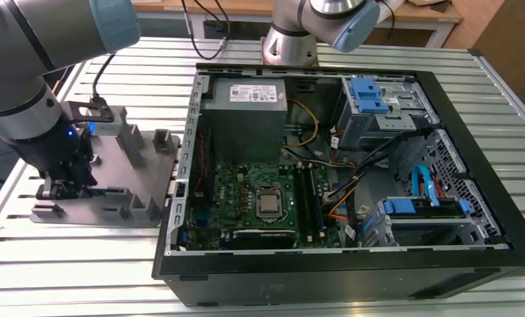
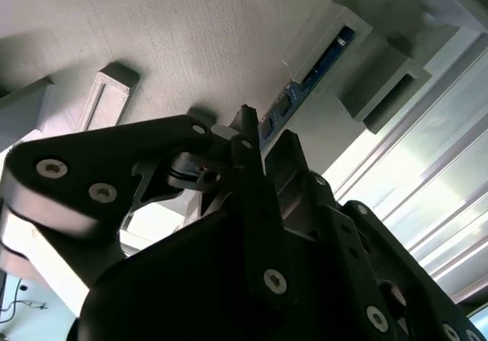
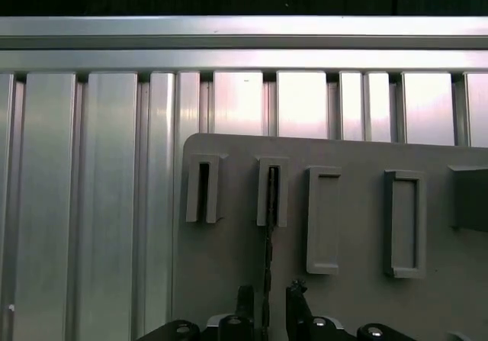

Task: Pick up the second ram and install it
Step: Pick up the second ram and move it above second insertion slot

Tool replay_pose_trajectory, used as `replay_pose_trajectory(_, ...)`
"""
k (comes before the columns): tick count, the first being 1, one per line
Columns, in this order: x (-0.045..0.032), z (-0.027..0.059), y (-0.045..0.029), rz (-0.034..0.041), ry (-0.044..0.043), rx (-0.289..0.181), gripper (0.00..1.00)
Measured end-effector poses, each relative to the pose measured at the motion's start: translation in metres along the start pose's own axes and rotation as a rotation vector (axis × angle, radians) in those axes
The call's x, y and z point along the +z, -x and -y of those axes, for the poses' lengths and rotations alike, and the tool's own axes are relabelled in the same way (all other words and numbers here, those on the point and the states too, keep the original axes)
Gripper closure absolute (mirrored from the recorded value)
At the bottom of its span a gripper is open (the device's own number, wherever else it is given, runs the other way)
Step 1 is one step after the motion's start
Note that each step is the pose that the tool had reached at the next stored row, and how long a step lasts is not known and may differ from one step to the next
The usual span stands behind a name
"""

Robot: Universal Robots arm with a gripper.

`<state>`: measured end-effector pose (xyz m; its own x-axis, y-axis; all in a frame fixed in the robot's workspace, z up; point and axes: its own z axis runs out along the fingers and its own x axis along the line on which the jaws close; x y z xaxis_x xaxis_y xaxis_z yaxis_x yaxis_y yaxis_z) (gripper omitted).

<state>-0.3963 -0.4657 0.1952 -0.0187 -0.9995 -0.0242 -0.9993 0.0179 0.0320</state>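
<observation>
Straddling the memory stick (image 3: 268,219) upright on the grey plate (image 3: 229,265), claw (image 3: 269,294) narrowly parted, gripping nothing; neither lifted nor installed yet.

I am watching the grey robot arm with blue caps (image 1: 33,99) reaching down at the exterior view's left. Its black gripper (image 1: 61,190) is hanging low at the grey plastic fixture plate with upright posts (image 1: 135,172). Just beside the plate, an open black computer case (image 1: 333,277) is lying on the ribbed aluminium table (image 1: 69,264), showing its green motherboard (image 1: 236,185) and grey power supply box (image 1: 244,119). A 2nd arm's silver base (image 1: 288,43) is standing behind the case.
</observation>
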Motion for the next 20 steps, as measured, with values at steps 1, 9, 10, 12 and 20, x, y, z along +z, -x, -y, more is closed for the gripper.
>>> replay_pose_trajectory(1,0.0,0.0,0.0,0.0,0.0,0.0,0.66)
replay_pose_trajectory(9,0.0002,0.0,0.0,0.0,0.0,0.0,0.86)
replay_pose_trajectory(10,0.0002,0.0,0.0,0.0,0.0,0.0,0.86)
replay_pose_trajectory(12,0.0003,0.0,0.0,0.0,0.0,0.0,0.86)
replay_pose_trajectory(20,0.0004,0.0,0.0,0.0,0.0,0.0,0.86)
